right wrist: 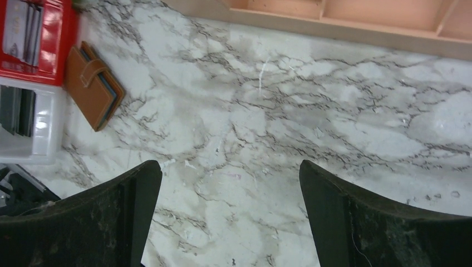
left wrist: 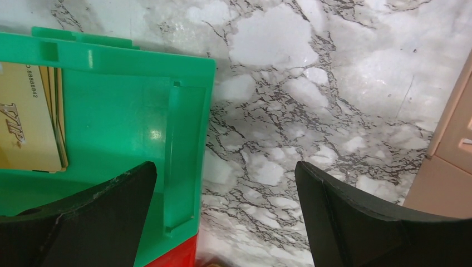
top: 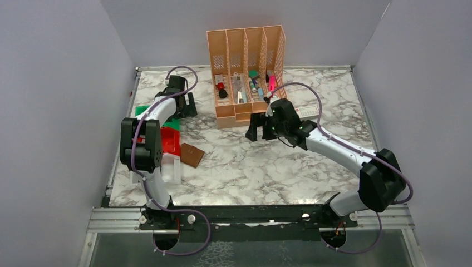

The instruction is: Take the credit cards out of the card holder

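The brown card holder (top: 192, 155) lies folded shut on the marble, just right of the red tray; in the right wrist view the card holder (right wrist: 93, 84) shows its strap and a thin blue-grey edge. Pale credit cards (right wrist: 21, 26) lie in the red tray (right wrist: 55, 41). Gold cards (left wrist: 25, 122) rest in the green tray (left wrist: 128, 111). My left gripper (top: 187, 104) hovers open over the green tray's right rim (left wrist: 224, 173), holding nothing. My right gripper (top: 255, 132) stands open and empty above bare marble (right wrist: 230, 168), well right of the holder.
A peach desk organizer (top: 247, 72) with pens and small items stands at the back centre, right behind my right gripper. A clear tray (right wrist: 33, 130) with dark cards sits below the red one. A white box (top: 308, 111) lies right of the organizer.
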`<state>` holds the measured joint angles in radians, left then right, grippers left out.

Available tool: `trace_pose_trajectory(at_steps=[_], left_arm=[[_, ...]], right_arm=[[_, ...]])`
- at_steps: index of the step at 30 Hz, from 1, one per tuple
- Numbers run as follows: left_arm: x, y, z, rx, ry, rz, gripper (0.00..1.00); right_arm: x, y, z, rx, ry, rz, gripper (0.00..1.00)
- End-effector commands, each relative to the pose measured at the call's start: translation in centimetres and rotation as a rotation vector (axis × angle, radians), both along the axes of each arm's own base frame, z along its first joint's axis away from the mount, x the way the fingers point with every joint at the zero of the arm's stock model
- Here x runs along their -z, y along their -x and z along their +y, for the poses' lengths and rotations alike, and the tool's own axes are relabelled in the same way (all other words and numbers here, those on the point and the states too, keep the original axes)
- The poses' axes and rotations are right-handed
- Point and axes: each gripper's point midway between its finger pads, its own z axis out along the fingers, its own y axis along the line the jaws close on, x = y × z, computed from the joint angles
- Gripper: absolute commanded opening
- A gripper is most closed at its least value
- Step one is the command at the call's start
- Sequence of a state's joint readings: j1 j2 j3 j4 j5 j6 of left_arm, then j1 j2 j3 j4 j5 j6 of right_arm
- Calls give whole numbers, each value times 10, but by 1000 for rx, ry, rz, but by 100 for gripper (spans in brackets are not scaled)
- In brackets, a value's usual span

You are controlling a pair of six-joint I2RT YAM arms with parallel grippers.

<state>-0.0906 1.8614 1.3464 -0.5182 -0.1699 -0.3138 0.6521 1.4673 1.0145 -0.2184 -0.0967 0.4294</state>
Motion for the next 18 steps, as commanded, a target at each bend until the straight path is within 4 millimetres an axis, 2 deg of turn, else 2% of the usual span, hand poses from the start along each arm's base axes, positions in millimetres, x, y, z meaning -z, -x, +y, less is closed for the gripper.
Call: trace_pose_trajectory(at_steps=[1,7,12,18], left_arm=[[-4,-8,10,-14,-38,-10,98],[-1,-3,-8,48,41,-2,90],[14,20,-29,134,114,47,84],[18,41,-62,230,182,61,82]], right_arm=[[18,6,-23,50,81,15,99],[37,11,-33,62,134,48,100],[42,9,-37,74,160,47,100],[45,7,-36,76,168,55,100]])
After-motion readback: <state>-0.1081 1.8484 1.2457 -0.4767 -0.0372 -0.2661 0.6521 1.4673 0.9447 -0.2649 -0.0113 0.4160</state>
